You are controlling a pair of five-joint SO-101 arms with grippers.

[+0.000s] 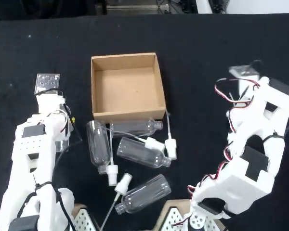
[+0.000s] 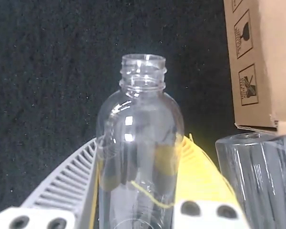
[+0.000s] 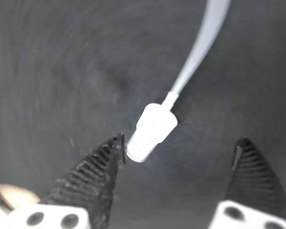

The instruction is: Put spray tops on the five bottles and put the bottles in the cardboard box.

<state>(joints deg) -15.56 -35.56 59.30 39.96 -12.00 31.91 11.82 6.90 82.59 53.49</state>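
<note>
The cardboard box (image 1: 129, 115) is sitting at upper centre, four bottles (image 1: 143, 152) and spray tops (image 1: 170, 147) lying just below it, a fifth bottle (image 2: 138, 143) to their left, another spray top (image 3: 152, 129) at upper right.

L arm (image 1: 33, 154) stretched fwd, left gripper (image 2: 140, 143) clamped, both fingers (image 2: 71, 181) pressed vs. the sides of an upright bottle (image 2: 140, 109). R arm (image 1: 253, 144) folded, elbow high, right gripper (image 3: 181, 140) aimed down, jaws spread wide, nothing held.
</note>
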